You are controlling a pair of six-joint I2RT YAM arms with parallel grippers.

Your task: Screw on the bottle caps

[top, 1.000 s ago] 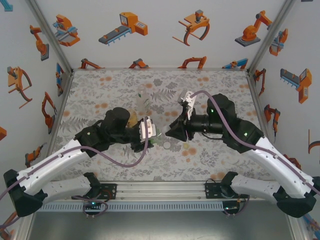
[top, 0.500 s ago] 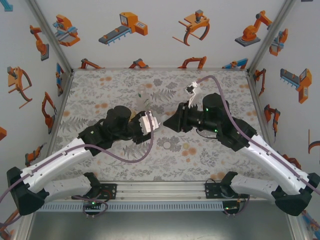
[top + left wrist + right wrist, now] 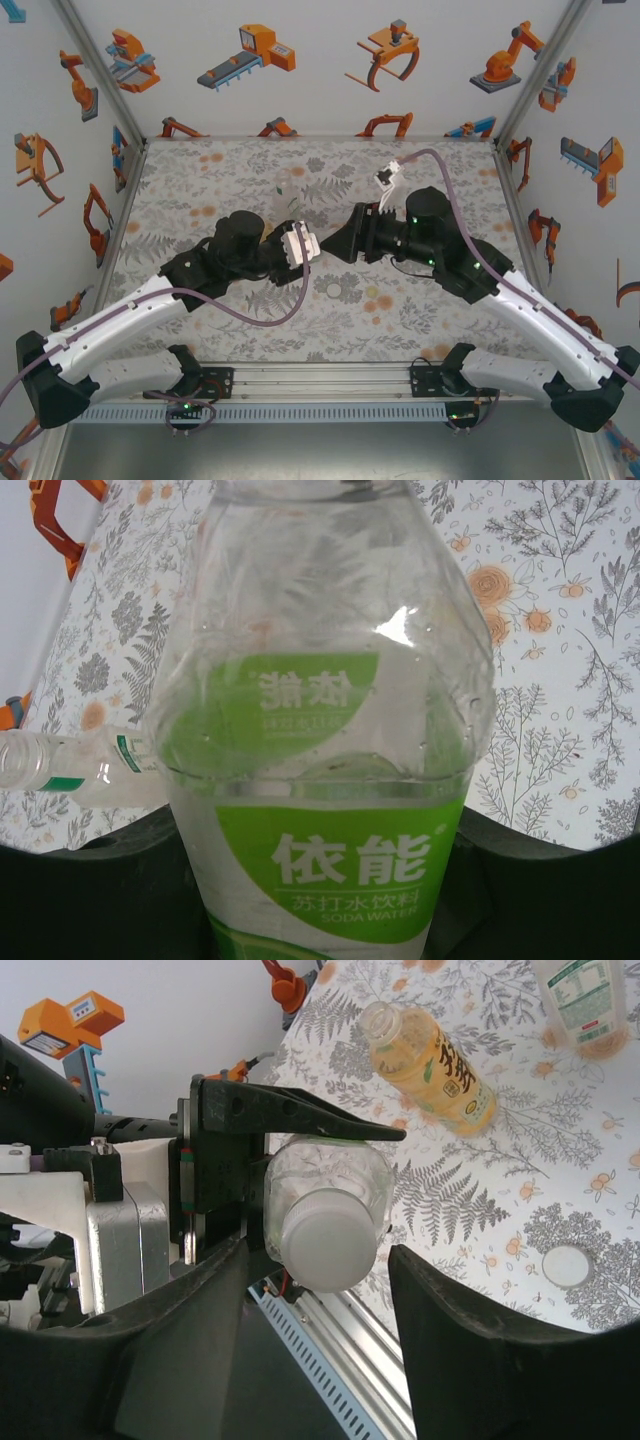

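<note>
Above the middle of the counter point(image 3: 200, 180), the left hand point(image 3: 300, 245) is clenched on the green bottle point(image 3: 330, 780), gripping its body low down on both sides. The bottle is turned on its side, so the neck points straight across at the right hand point(image 3: 320, 1255). That pose makes sense: one arm acts as a vice while the other gets a head-on approach to the cap point(image 3: 328, 1240). The white cap already sits on the neck, though how far it is threaded cannot be told.

The right hand is released, its two fingers spread to either side of the cap with a gap showing on each side. It looks lined up on the bottle's axis, so closing and rolling the wrist would turn the cap without bending the neck sideways. The likely next need is to close squarely on the cap's rim. An off-centre pinch could cock the cap or slip on the smooth plastic.

Behind them the amber bottle point(image 3: 430, 1065) stands upright on the counter with its mouth open. The clear bottle point(image 3: 60, 765) also stands upright further back, and its neck looks bare. A loose cap point(image 3: 567, 1265) rests flat on the counter near the arms, well apart from both bottles, so those two seem left to do
</note>
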